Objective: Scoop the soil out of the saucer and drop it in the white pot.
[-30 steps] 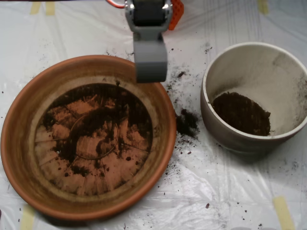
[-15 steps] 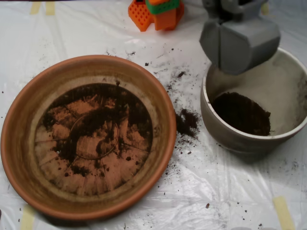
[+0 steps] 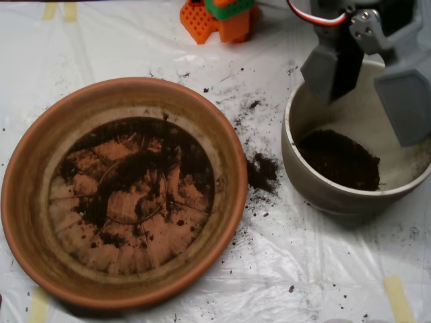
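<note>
I see my end effector (image 3: 369, 87) spread wide above the white pot (image 3: 316, 185), soil (image 3: 339, 159) heaped inside.

Grey plastic clamshell scoop (image 3: 369, 87), matte, formed of two smooth wedge-shaped half-shells: darker left shell, paler and broader right shell with squared lower edge. Grey moulded bracket (image 3: 370, 27) joining the shells at top, bearing small silver screw heads. Thin red-and-white cable (image 3: 316, 18) looping beside the bracket. Orange plastic base block (image 3: 219, 19) with perforated grid face and green insert.
</note>
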